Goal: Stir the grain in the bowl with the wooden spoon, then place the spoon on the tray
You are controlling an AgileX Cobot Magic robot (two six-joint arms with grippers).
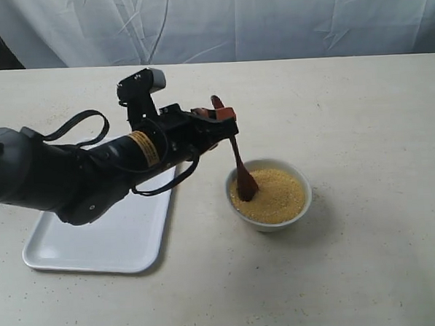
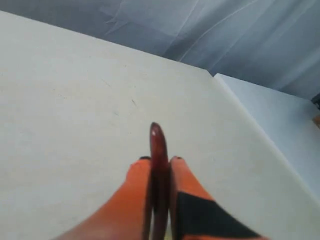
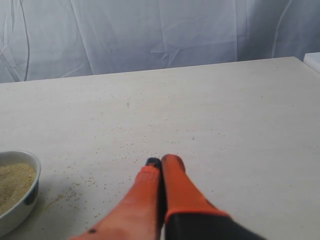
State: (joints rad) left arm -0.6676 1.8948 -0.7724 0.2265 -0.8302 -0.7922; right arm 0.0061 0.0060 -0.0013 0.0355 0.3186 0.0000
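Exterior view is showing the left gripper (image 1: 222, 120) pinching the spoon (image 1: 239, 164) high on its handle, with the handle tip poking out above the jaws. The spoon is standing nearly upright, its head digging into the grain (image 1: 277, 195) on the left side of the bowl (image 1: 305, 185), close to the rim.

The bowl is sitting near the right edge of the tray (image 1: 98, 249), with a strip of table (image 1: 368, 111) showing between them. The left arm (image 1: 72, 174) is hanging over the tray's far right corner, so that part is getting covered, while the tray's near half is lying in plain sight. Wide table is stretching out right of the bowl and in front of it. The table's far edge is running along a white curtain (image 1: 268, 18).

Right wrist view is showing the right gripper (image 3: 162, 161) pressed closed on nothing, hovering over the table well apart from the bowl. Loose grains (image 3: 75, 185) are lying scattered between them.
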